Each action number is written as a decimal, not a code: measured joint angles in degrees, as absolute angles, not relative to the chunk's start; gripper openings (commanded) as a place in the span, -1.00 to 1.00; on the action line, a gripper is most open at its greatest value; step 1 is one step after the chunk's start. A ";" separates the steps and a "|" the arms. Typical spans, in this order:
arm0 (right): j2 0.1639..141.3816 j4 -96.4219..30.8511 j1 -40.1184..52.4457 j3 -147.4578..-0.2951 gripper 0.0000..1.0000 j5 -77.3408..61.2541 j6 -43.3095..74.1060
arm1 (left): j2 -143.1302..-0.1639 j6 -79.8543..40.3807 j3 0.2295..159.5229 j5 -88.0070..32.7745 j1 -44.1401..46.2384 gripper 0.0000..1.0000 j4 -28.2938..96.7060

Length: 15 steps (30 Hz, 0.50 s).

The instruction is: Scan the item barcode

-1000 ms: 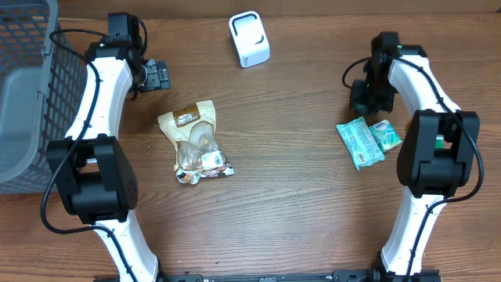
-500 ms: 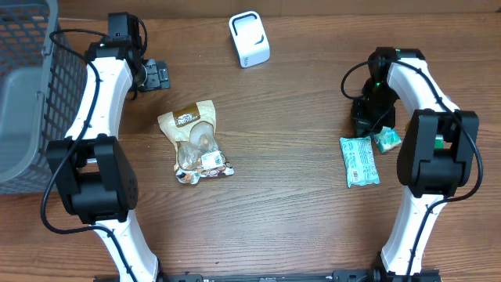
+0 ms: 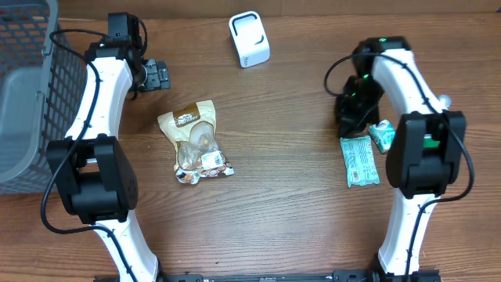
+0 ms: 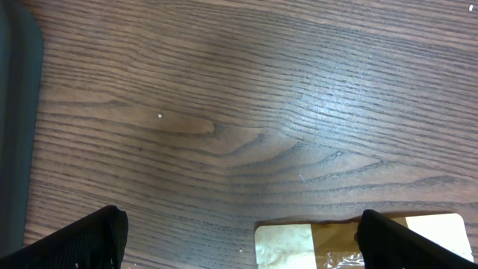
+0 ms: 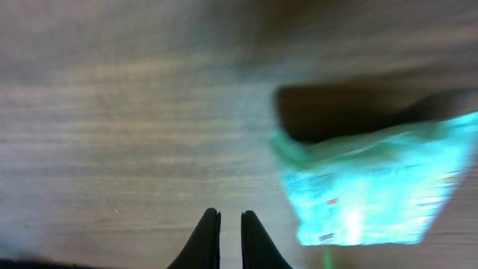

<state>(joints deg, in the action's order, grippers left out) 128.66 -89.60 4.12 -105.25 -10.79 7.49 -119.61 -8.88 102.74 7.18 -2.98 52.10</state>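
A long green packet lies flat on the table at the right, with a smaller green packet just above it. My right gripper hovers at the long packet's upper left end, shut with nothing between its fingers. In the right wrist view the blurred green packet lies to the right of the gripper. The white scanner stands at the back centre. My left gripper is open at the back left, over bare wood.
A tan snack bag lies left of centre, and its top edge shows between the left fingers. A grey wire basket fills the far left edge.
The long green packet has swung from tilted to lengthwise and slid toward the front. The right gripper has moved toward the front and slightly left. The left arm has not moved.
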 measured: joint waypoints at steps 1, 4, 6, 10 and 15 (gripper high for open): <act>128.66 -89.71 5.08 -104.20 -0.84 -10.98 7.49 | -119.61 -8.88 102.74 7.18 -2.98 0.99 52.07; 128.66 -89.34 8.14 -100.84 -0.84 -10.44 7.49 | -119.61 -8.88 102.74 7.18 -2.98 0.99 52.07; 128.66 -89.08 9.91 -98.63 -0.84 -9.43 7.46 | -119.61 -8.88 102.74 7.18 -2.98 0.99 52.07; 128.68 -89.14 9.65 -96.23 -0.85 -3.29 10.11 | -119.61 -8.88 102.74 7.18 -2.98 0.99 52.07; 128.68 -89.12 7.66 -96.20 -0.85 1.58 12.51 | -119.61 -8.88 102.74 7.18 -2.98 0.99 52.07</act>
<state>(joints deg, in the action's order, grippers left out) 128.68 -89.12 7.66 -96.20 1.58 12.51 -119.61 -8.88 102.74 7.18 -2.98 52.07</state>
